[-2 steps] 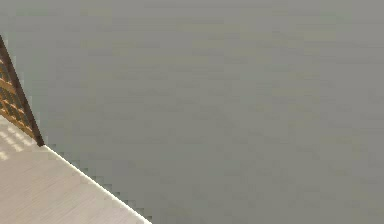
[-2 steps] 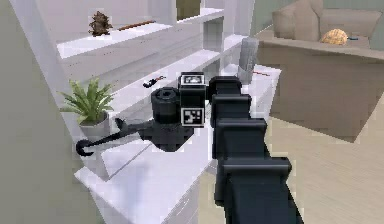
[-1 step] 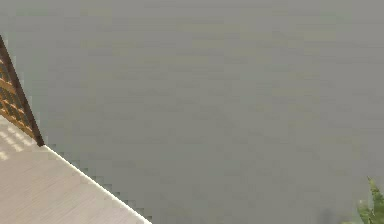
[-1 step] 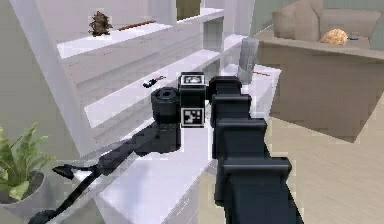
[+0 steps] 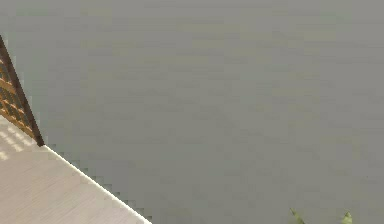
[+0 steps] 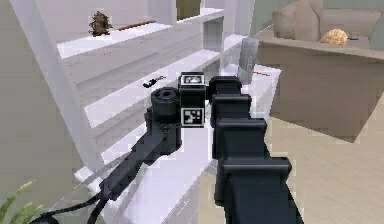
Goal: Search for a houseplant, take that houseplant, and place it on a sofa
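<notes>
1. Green leaf tips (image 5: 346, 216), most likely the houseplant, poke up at the bottom edge of the forward view, toward its right. The pot is out of frame.
2. More leaf tips (image 6: 14, 205) sit in the bottom left corner of the arm side view, low down beside the foot of a white shelf unit (image 6: 130, 50).
3. The plant looks untaken, though the leaves lie close to the far end of the dark arm (image 6: 245, 150). The search seems close to done, with taking and placing both left to do.
4. A tan sofa (image 6: 330, 75) stands in the arm side view's upper right, beyond the shelf unit. A pale rounded thing (image 6: 334, 37) rests on it, and the plant is not yet there.
5. The jaws sit at the arm's far end, at the lower left of the arm side view. Whether they are released or clenched cannot be told. The leaves lie close to them, so I cannot tell whether they hold or touch anything.
6. On the top shelf stands a small brown figure (image 6: 99, 22), and a small dark thing (image 6: 152, 82) lies on the board below.
7. Ahead is a plain grey wall (image 5: 220, 90), with a strip of pale floor (image 5: 50, 195) and a brown panel (image 5: 12, 85) at the forward view's left.
</notes>
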Robot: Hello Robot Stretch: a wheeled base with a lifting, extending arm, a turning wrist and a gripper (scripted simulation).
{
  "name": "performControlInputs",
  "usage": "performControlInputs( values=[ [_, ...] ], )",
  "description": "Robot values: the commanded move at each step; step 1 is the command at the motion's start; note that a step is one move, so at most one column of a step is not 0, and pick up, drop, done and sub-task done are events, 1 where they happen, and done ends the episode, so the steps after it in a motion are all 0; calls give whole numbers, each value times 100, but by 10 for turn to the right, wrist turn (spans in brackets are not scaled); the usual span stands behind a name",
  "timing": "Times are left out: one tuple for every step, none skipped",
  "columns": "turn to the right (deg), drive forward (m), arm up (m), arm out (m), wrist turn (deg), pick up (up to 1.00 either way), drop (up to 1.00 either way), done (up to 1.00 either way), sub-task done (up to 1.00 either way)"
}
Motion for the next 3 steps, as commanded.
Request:
performControlInputs(
  values=[
    [0, 0, 0, -14, 0, 0, 0, 0, 0],
    [-450, 0, 0, 0, 0, 0, 0, 0, 0],
    [-450, 0, 0, 0, 0, 0, 0, 0, 0]
  ],
)
